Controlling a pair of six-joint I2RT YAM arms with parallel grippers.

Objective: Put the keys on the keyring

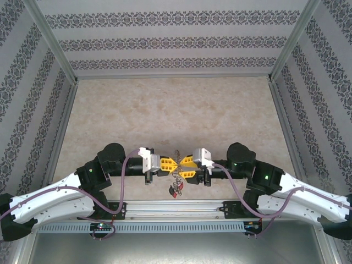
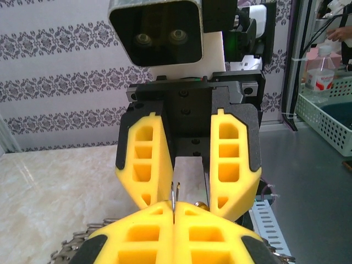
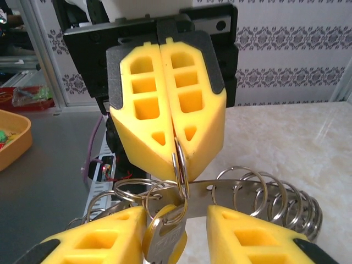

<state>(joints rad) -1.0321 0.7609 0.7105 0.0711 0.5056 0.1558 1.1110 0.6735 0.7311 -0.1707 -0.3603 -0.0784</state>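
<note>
The keyring point(image 3: 231, 186) hangs in the air between the two arms, above the near edge of the tabletop point(image 1: 176, 104). The left jaws are closed, their yellow fingers point(image 3: 192, 104) pinching a thin loop near the middle of it, while the rest hangs to both sides as a row of small linked loops. The right jaws stand apart. One key point(image 3: 165, 239) sits in the gap between them, up against one finger point(image 3: 99, 242), with daylight on its other side, so it looks loosely cradled rather than gripped, though the view there is cropped.

The other keys point(image 1: 176, 190), with red and black heads, dangle below the ring.

The rings and key blades are light, hard metal that is smooth and slippery against the fingers. The ring is thin and likely to twist or swing from a single pinch point, and the loose keys will swing with it. The key is best held flat across its coloured head, leaving the hole free. The ring is best held close to the spot where the key must go on, so it cannot pivot.

The two sets of fingers nearly touch, leaving little room to turn anything. The linked loops and dangling keys could snag. Well off to the sides sit a white basket point(image 2: 330, 124) and an orange bowl point(image 3: 11, 137), neither in the way.
</note>
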